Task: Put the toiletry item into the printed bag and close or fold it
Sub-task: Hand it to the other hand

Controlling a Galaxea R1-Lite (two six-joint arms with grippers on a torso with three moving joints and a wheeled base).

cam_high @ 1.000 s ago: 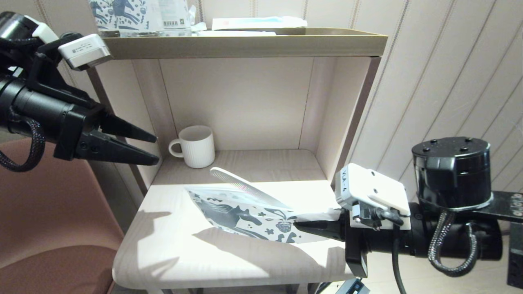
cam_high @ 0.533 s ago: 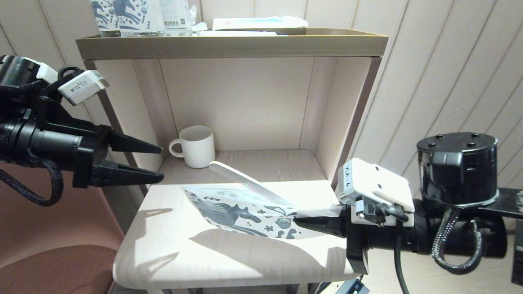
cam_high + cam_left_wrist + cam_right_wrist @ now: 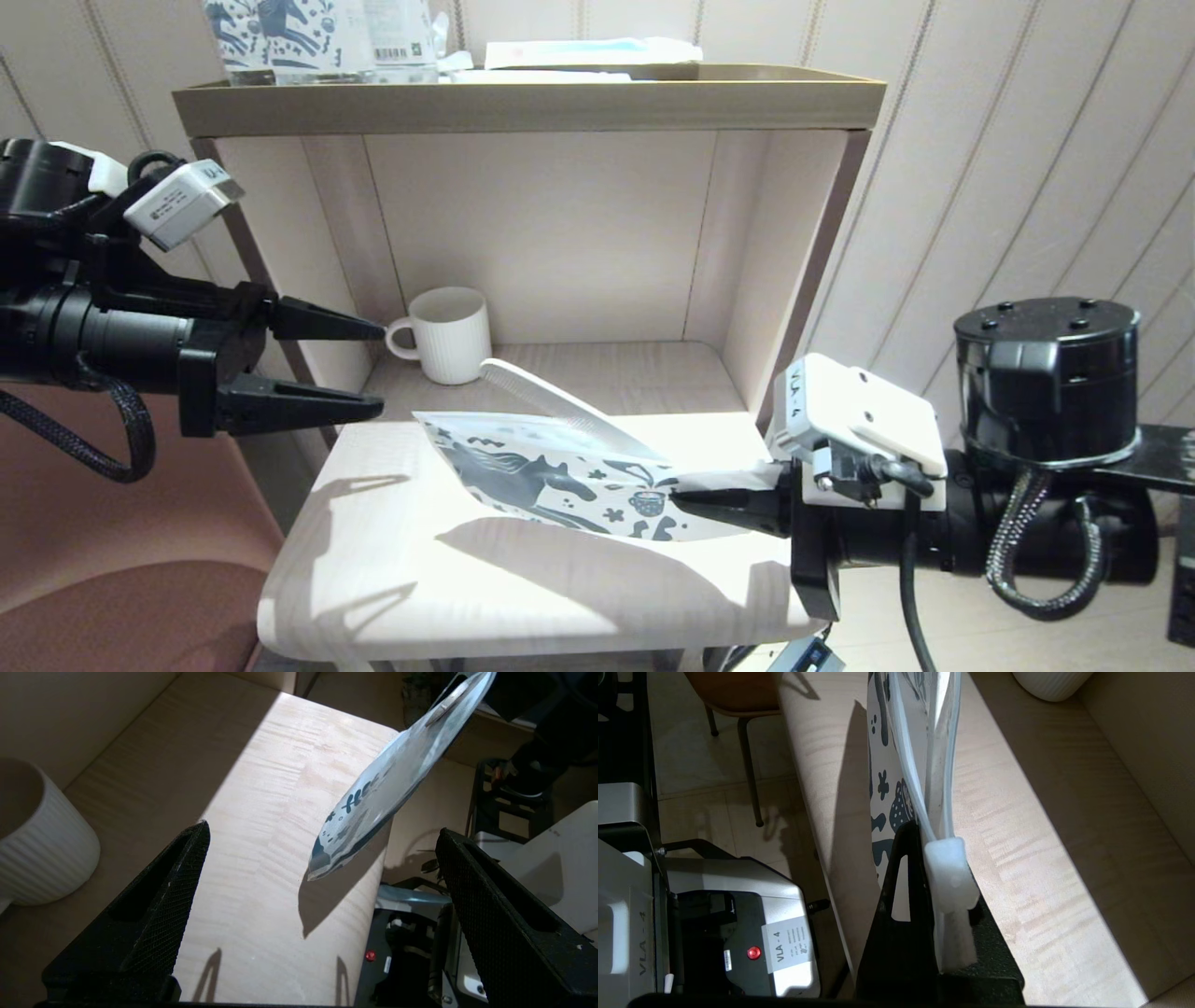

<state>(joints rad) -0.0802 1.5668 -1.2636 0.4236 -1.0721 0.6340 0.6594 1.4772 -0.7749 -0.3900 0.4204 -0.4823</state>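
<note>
White plastic, blue horse on it: the printed bag [image 3: 560,481] hangs clear of the pale wood bench [image 3: 392,569], its shadow lying beneath. Long axis runs from ten o'clock down to four o'clock in the head view, free corner out toward ten, slider end at four. There the right pincer [image 3: 686,499] is clenched on the bag's zip edge, right by the white slider tab [image 3: 950,870], jaws pressed flat together on the plastic. Sticking out of the bag's upper edge is the toiletry item [image 3: 560,403], slim and off-white, rounded end aimed at ten o'clock toward the mug, its lower end tucked inside the bag. How deep it sits, I cannot tell.

Over at nine o'clock the left pincer [image 3: 378,366] hovers released, jaws spread wide, tips pointing across at the bag's free corner, well apart from it. Just beyond its upper tip stands the ribbed white mug [image 3: 448,334], back in the alcove at eleven o'clock. Up on the top shelf [image 3: 523,103], horse-printed packs [image 3: 280,33] stand at eleven.
</note>
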